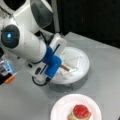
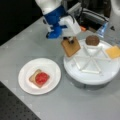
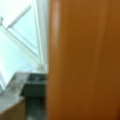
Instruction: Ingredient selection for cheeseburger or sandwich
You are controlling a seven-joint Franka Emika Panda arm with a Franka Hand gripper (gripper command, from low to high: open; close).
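Toast square (image 2: 71, 47) clamped in end effector (image 2: 70, 40)

Arm (image 2: 53, 17) angled down, end effector (image 2: 70, 41) clamped closed

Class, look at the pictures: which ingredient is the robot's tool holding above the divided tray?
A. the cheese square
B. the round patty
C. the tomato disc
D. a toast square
D. In a front view the tool grips a tan toast square at the edge of the divided tray, while the patty and cheese lie in their compartments and the tomato sits on toast on the plate.
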